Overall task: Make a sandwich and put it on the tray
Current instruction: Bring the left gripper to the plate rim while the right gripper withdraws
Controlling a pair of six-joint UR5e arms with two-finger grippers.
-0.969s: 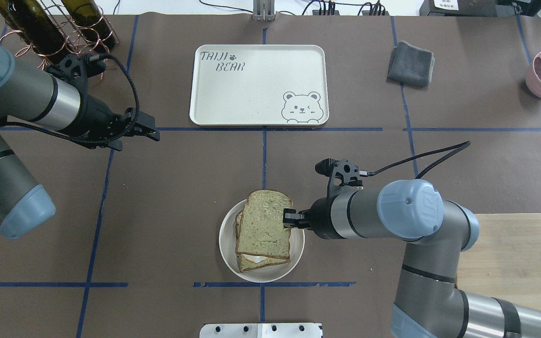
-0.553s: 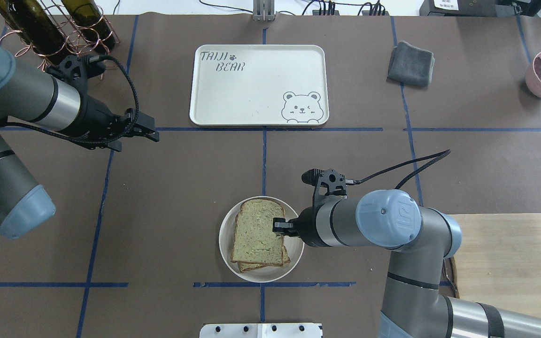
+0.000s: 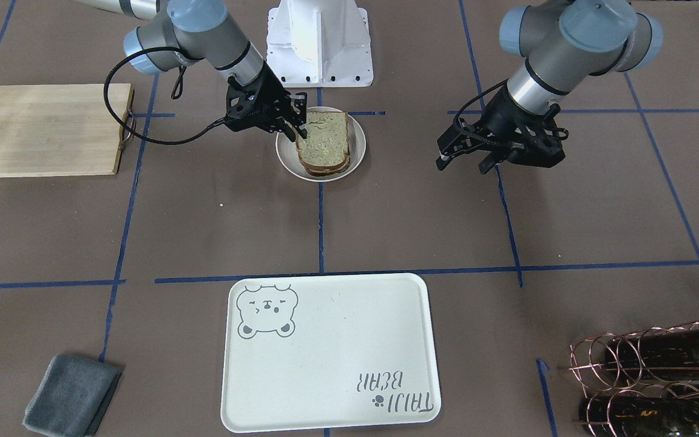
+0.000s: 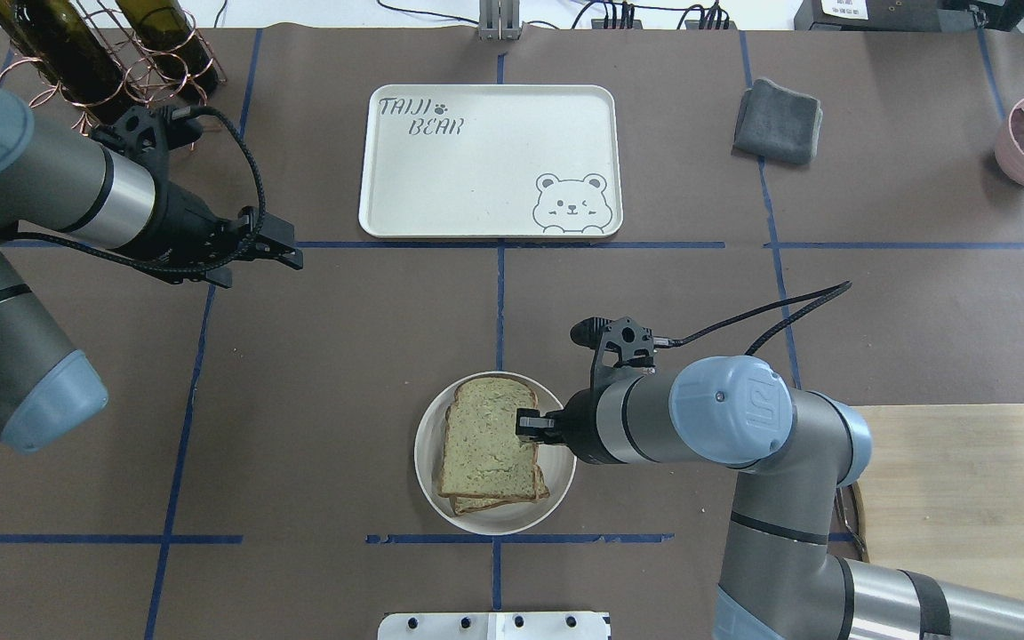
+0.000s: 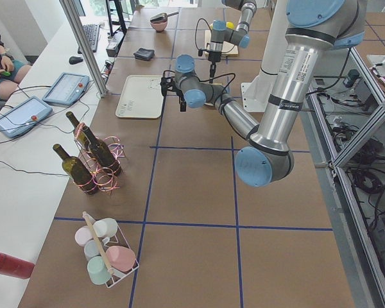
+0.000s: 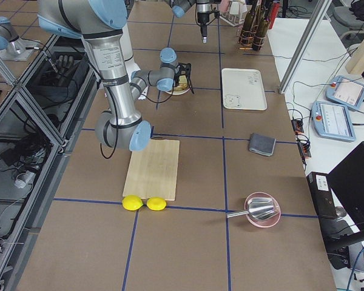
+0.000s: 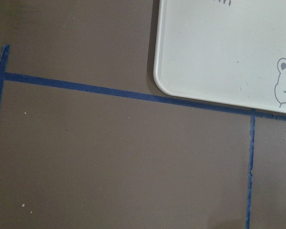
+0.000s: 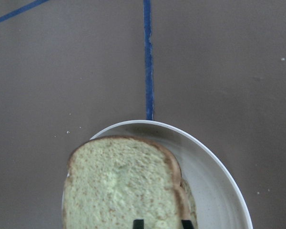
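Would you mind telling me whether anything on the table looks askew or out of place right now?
Only slightly: on the plate, the sandwich's top slice sits offset from the bottom slice, whose near edge and right corner poke out. Nothing looks spilled or damaged.

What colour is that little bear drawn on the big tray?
Grey: the bear drawing sits on the cream-white rectangular tray. The overhead view shows it best.
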